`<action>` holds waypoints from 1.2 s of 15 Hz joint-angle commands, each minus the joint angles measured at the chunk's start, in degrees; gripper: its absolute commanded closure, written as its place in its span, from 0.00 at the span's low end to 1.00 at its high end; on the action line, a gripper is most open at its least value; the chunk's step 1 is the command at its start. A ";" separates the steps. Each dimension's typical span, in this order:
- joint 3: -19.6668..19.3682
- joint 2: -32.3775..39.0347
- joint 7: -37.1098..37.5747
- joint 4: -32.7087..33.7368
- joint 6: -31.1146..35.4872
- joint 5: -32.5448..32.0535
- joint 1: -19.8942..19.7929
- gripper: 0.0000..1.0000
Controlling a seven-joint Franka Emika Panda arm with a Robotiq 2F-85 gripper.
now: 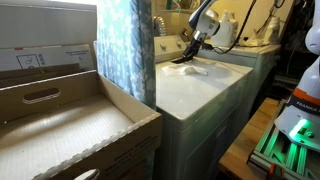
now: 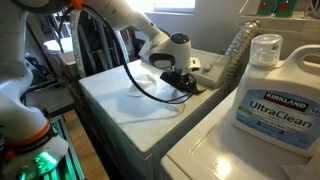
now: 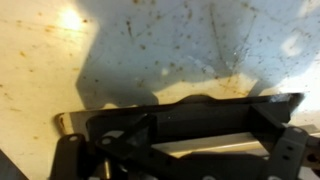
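The gripper point(image 2: 185, 80) is hanging low at the back of the dryer top point(image 2: 118, 98), pointing down at the white surface. Its jaws are parted wide and not gripping anything. The top is lying directly beneath and spreading forward from the gripper, the dark lint filter slot running crosswise under it. A detergent bottle point(image 2: 272, 90) is standing well apart on the neighbouring machine.

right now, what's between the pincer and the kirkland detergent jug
Nothing stands there. In an exterior view only bare white dryer top and the edge of the neighbouring machine run between the pincer and the Kirkland UltraClean jug.
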 commanded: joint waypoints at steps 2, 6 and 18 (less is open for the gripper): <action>0.32 1.51 -1.06 0.04 1.33 -0.63 0.69 0.00; 0.50 1.07 -4.93 0.45 -0.09 -2.30 -0.27 0.00; 3.07 1.27 -8.41 -2.22 9.47 0.67 -0.67 0.00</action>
